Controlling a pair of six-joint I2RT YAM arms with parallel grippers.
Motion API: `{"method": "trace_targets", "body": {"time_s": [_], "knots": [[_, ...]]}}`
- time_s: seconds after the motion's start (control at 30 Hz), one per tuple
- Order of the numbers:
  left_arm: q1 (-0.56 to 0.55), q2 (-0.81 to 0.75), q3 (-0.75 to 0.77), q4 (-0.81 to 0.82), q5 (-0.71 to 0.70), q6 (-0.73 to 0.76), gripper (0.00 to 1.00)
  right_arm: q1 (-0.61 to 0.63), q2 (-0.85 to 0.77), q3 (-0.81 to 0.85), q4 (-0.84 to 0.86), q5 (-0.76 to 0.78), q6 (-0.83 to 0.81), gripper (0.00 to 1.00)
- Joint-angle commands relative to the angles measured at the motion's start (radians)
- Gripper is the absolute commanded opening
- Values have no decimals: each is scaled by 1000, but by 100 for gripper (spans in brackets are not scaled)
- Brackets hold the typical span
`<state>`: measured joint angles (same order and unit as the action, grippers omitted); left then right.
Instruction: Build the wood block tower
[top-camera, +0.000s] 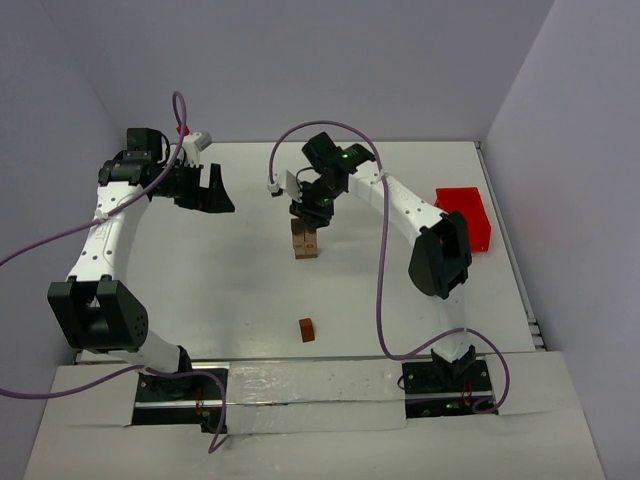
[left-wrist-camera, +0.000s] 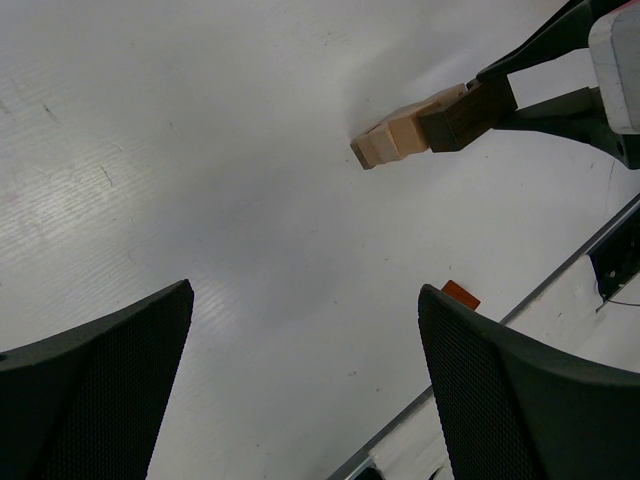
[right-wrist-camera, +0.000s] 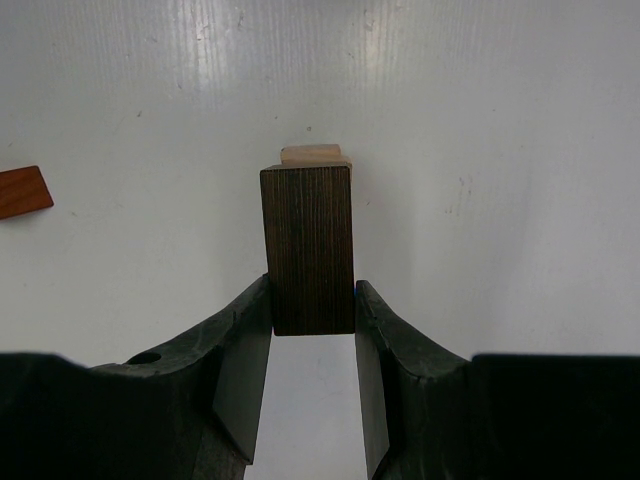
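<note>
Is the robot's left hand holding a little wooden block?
No, the left hand has its black fingers spread wide apart with nothing held between them.
</note>
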<state>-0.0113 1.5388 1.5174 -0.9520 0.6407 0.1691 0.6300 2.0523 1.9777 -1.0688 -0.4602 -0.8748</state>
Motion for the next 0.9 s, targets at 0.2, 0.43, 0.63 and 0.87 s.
{"method": "trace_targets", "body": {"time_s": [0.2,0.43,0.63,0.87], "knots": [[4,11,53,13,29,8,99,6,-1,-10,46,-8,13,14],[4,6,41,15,29,9,99,6,-11,-32,55,-9,13,14],[4,12,47,14,31,10,99,4,-20,-53,64,-7,13,14],[4,16,51,11,34,10,99,3,-28,-70,75,-9,15,18]]}}
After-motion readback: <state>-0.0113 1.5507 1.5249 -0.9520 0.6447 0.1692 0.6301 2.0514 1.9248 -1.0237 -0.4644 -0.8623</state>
